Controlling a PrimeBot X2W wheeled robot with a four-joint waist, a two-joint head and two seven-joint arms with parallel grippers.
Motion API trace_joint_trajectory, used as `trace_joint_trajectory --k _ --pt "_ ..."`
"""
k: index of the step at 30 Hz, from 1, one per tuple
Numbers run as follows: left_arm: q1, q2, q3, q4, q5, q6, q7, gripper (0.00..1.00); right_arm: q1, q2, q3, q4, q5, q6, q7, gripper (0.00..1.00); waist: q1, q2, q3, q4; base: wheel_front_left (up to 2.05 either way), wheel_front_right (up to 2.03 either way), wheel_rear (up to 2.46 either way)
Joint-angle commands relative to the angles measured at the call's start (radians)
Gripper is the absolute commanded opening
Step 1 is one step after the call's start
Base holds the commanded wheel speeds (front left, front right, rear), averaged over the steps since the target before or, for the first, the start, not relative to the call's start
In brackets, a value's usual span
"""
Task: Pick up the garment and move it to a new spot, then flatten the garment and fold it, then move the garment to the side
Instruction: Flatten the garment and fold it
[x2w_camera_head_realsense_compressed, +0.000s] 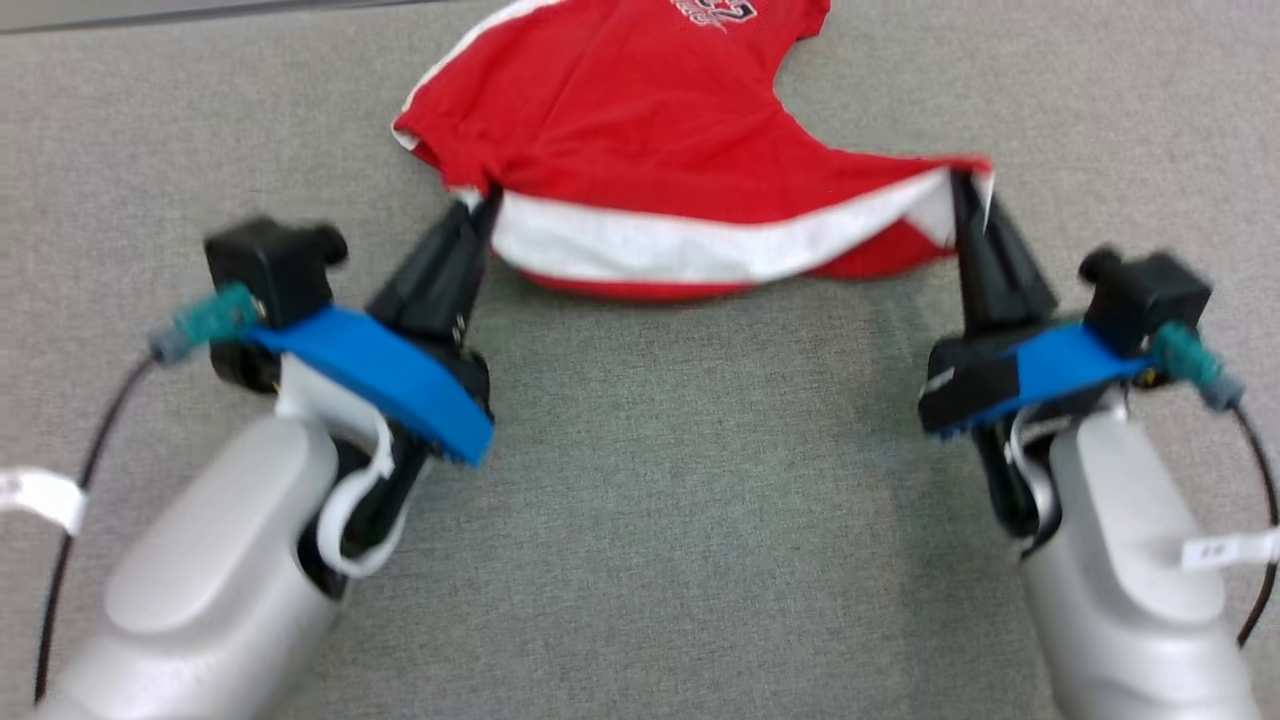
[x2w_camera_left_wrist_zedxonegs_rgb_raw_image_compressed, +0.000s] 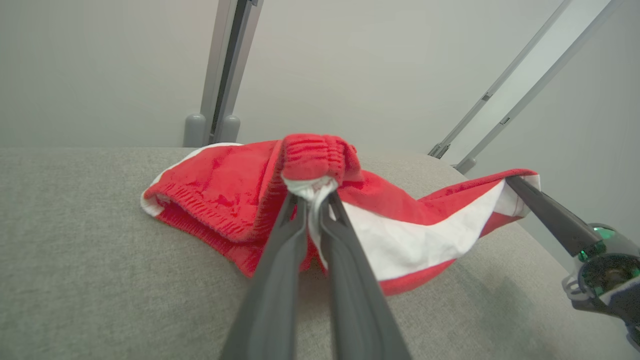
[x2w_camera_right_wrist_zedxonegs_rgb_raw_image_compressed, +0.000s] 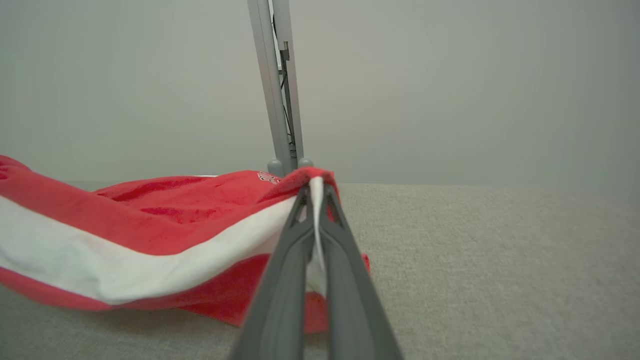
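- A red shirt (x2w_camera_head_realsense_compressed: 640, 130) with a white band is seen on the grey cloth-covered table (x2w_camera_head_realsense_compressed: 640, 520), in the far middle of the head view.
- Its far part is laid on the table, and some white print on it is cut off by the top edge of that view.
- The near edge of the shirt is held up off the table and stretched between the two grippers. It sags in the middle, where it hangs close to the surface.
- The left gripper (x2w_camera_head_realsense_compressed: 487, 205) is closed on the near left corner of the shirt. In the left wrist view a bunch of ribbed red and white cloth is pinched at its fingertips, which are kept slightly apart by the cloth.
- The right gripper (x2w_camera_head_realsense_compressed: 962, 185) is closed on the near right corner. In the right wrist view a thin white fold is clamped between its fingers, with red cloth draped over the tips.
- The grippers are held well apart, both pointed away from the robot.
- A grey metal post (x2w_camera_right_wrist_zedxonegs_rgb_raw_image_compressed: 277, 85) is seen at the far edge of the table, before a plain pale wall.
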Motion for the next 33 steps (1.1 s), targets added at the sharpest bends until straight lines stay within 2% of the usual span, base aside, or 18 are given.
trace_joint_trajectory --k 1,6,12,16,18,23,28,33 --pt "0.024 0.004 -0.007 -0.007 0.009 -0.003 -0.016 0.0 0.035 0.006 0.004 0.004 0.013 0.0 -0.006 0.0 -0.0002 0.0 -0.01 -0.001 0.0 0.0 0.0" --pt "0.149 0.007 -0.031 -0.057 0.015 0.016 -0.079 0.0 0.179 0.012 -0.014 -0.071 0.034 0.0 -0.009 0.0 -0.0002 0.0 -0.062 0.0 0.0 0.0 0.0" --pt "0.287 0.021 -0.022 -0.154 -0.011 0.051 -0.131 0.0 0.345 0.015 -0.037 -0.225 0.038 0.0 -0.009 0.0 -0.0002 0.0 -0.156 -0.007 0.0 0.0 0.0" --pt "0.373 0.042 -0.005 -0.235 -0.022 0.087 -0.15 0.0 0.436 0.015 -0.045 -0.34 0.018 0.0 -0.009 0.0 -0.0002 0.0 -0.222 -0.011 0.0 0.0 0.0" --pt "0.439 0.067 0.009 -0.306 -0.028 0.119 -0.16 0.0 0.497 0.015 -0.054 -0.427 0.006 0.0 -0.006 0.0 -0.0002 0.0 -0.258 -0.011 0.0 0.0 0.0" --pt "0.525 0.107 0.012 -0.416 -0.035 0.169 -0.154 0.0 0.582 0.015 -0.066 -0.561 0.01 0.0 0.071 0.0 -0.0002 0.0 -0.273 0.002 0.0 0.0 0.0" --pt "0.55 0.098 -0.008 -0.446 -0.055 0.201 -0.121 0.0 0.607 0.015 -0.08 -0.576 0.057 0.0 0.143 0.0 -0.0002 0.0 -0.233 0.039 0.0 0.0 0.0" --pt "0.506 0.037 0.004 -0.389 -0.115 0.193 -0.093 0.0 0.513 0.015 -0.105 -0.5 0.052 0.0 0.175 0.0 -0.0002 0.0 -0.154 0.084 0.0 0.0 0.0"
